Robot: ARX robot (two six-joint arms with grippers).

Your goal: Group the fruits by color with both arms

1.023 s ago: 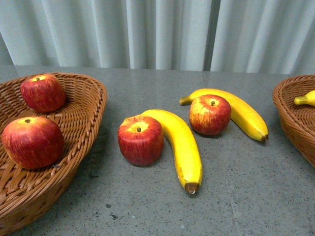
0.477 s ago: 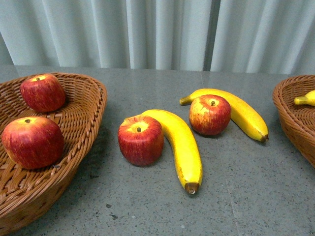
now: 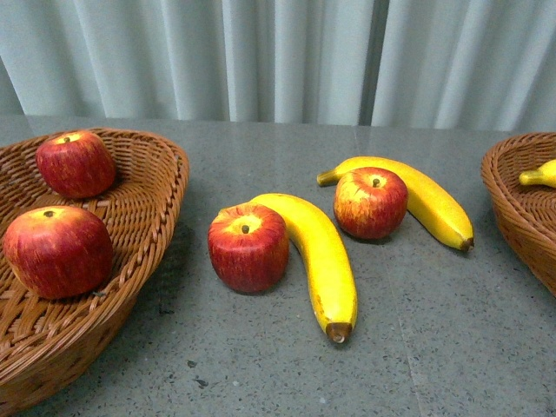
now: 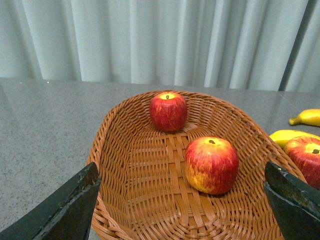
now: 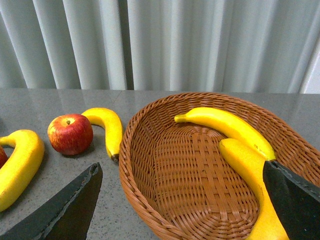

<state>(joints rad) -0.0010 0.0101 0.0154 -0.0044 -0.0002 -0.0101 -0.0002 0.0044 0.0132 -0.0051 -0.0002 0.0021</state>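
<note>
Spread wide, empty: left gripper, right gripper. Risk: near apple touches banana; grasping one may nudge the other.

There's the grey speckled table, running wide across the front view. A brown wicker basket sits at its left edge, and a second wicker basket at the right edge, well apart. Behind them a pale pleated curtain hangs.
</note>
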